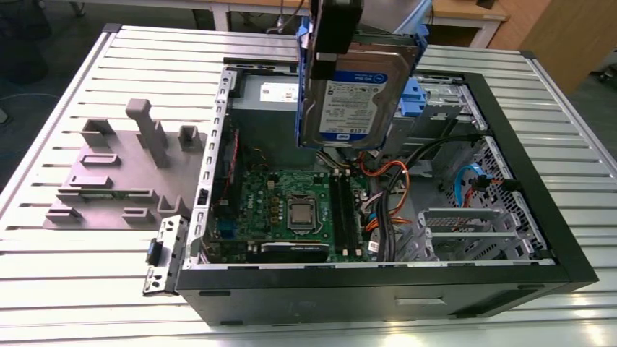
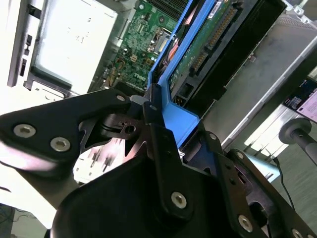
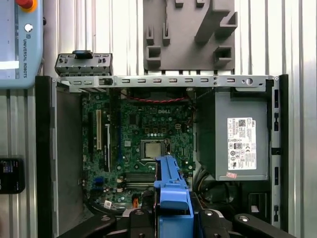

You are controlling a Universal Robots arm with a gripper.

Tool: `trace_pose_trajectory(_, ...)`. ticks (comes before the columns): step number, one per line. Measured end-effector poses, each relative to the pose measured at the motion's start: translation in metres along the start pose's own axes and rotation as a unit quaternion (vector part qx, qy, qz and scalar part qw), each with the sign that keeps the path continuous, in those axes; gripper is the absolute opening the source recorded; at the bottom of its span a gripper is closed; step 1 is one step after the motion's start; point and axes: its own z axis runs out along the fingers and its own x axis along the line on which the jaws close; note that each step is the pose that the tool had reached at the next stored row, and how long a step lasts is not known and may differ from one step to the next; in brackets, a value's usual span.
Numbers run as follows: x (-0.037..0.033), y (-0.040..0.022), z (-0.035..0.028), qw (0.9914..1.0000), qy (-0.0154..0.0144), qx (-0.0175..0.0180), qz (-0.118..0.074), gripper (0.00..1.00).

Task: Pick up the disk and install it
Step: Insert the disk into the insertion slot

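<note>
Exterior view: disk [image 1: 355, 94] hangs edge-down over the open computer case [image 1: 525, 181]. My pincer [image 1: 336, 45] is clamped shut on its blue carrier [image 1: 308, 87]. Handling, I judge: grip firm, disk plumb, clear of cables [image 1: 391, 173].

Case [image 1: 386, 289] lies open on counter [image 1: 87, 289]. Fixture [image 1: 97, 184] stands on counter, beside case at the exterior view's left. Motherboard [image 1: 274, 188] lies in case; disk [image 1: 357, 94] hangs above case's middle.
</note>
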Motion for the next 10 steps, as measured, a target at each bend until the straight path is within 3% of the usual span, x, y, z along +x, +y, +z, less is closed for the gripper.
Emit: trace_pose_trajectory(10, 0.0239, -0.0008, 0.0000, 1.00000, 0.0003, 0.0000, 0.000, 0.36)
